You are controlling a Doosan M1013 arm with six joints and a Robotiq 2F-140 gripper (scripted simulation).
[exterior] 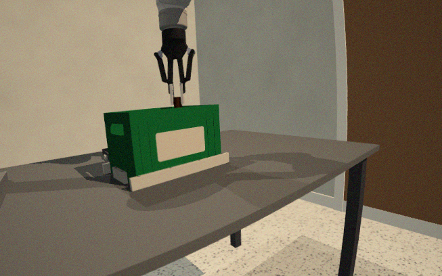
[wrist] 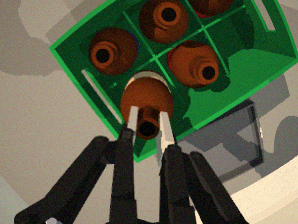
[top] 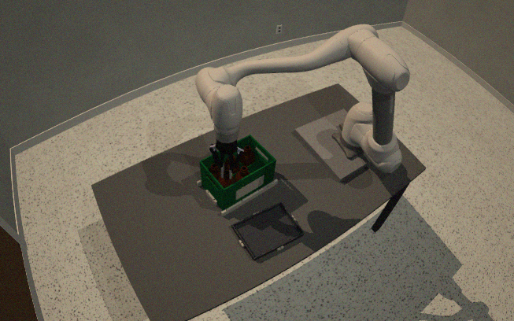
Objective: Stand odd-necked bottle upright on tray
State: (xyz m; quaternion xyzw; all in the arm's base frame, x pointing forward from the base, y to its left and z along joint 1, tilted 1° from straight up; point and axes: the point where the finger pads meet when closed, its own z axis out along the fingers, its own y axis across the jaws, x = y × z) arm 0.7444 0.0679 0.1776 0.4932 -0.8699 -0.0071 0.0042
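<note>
Crate (top: pixel 250 178) (exterior: pixel 143 140) (wrist: pixel 210 120) of green plastic is hiding most of the bottles' bodies in the exterior view; the wrist view is revealing glossy brown rounds, one cut off. Pincer (top: pixel 226 169) (exterior: pixel 177 97) (wrist: pixel 147 119) is clenching a bottle's neck (exterior: pixel 177 102) (wrist: pixel 148 128) above the crate's corner compartment. Flat tray (top: pixel 266 230) (wrist: pixel 227 142) is lying nearby.

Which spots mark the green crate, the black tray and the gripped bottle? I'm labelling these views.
green crate (top: pixel 212 191) (exterior: pixel 143 136): top and exterior views, side wall
black tray (top: pixel 243 243): top view, rim
gripped bottle (wrist: pixel 145 97): wrist view, shoulder
</note>
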